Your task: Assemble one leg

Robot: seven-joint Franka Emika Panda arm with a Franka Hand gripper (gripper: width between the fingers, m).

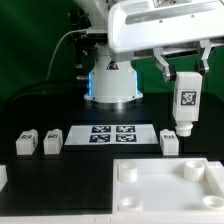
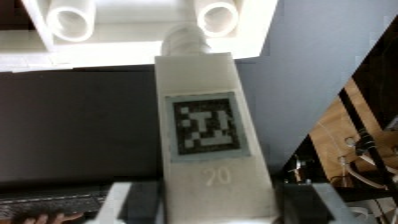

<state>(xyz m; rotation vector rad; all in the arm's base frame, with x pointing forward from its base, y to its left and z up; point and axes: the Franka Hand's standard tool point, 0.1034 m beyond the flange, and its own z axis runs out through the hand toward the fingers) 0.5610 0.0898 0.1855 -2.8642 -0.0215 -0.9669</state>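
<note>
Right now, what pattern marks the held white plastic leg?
White leg: black-and-white square tag; wrist view.

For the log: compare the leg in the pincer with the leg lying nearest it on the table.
The held leg stands upright; the table leg lies flat on the table. The held leg is clamped in the pincer; the table leg is free. Both are small white blocks.

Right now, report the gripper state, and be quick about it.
Gripper: closed on the leg, with the fingers clamped on its upper end and the leg held upright in the air.
</note>
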